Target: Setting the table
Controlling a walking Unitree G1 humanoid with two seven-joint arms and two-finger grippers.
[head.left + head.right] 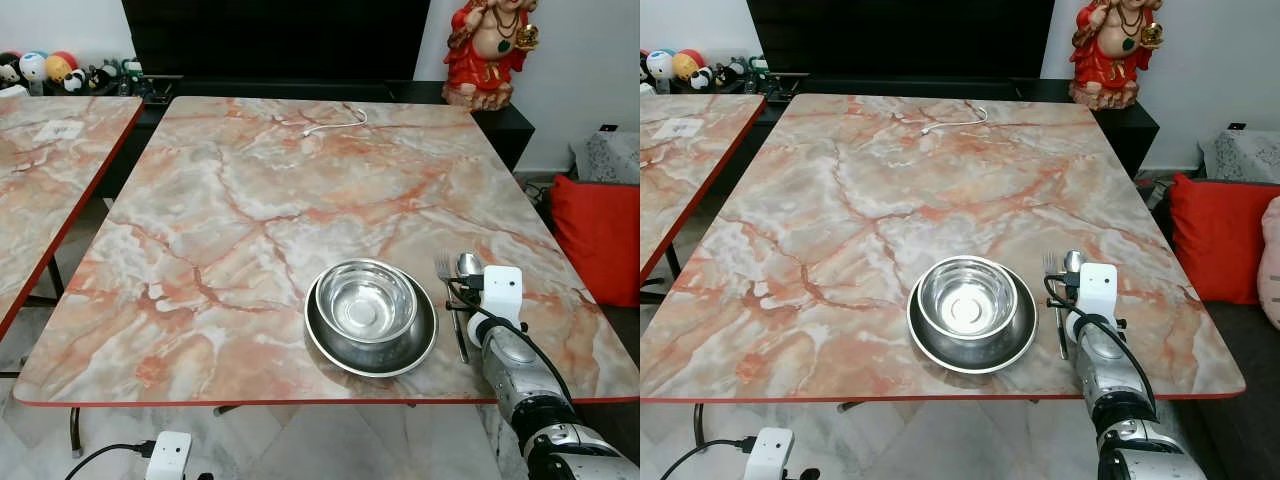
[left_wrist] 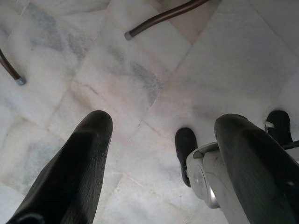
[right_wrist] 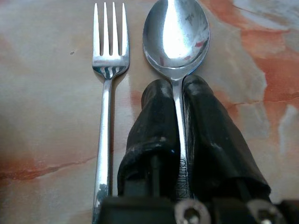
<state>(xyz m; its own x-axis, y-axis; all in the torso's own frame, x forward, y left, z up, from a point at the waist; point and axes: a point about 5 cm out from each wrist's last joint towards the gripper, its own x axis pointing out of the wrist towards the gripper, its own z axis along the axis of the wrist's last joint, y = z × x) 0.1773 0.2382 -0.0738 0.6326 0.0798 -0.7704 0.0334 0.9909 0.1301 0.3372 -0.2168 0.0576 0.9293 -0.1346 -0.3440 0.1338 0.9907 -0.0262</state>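
Right gripper [image 3: 180,100] jaws are pinching the spoon [image 3: 176,35] handle, lying beside the fork [image 3: 110,70] at the bowl's [image 1: 366,300] three o'clock on the surface [image 1: 230,220]; releasing parallel, then lifting straight, should be keeping it aligned.

Left gripper [image 2: 161,135] is seen hanging with fingers [image 2: 74,172] spread apart over marble floor tiles [image 2: 140,79]; two chair-leg tips [image 2: 128,35] are visible.

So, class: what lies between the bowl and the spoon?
The fork lies between the bowl and the spoon, flat on the table, clearest in the eye views.
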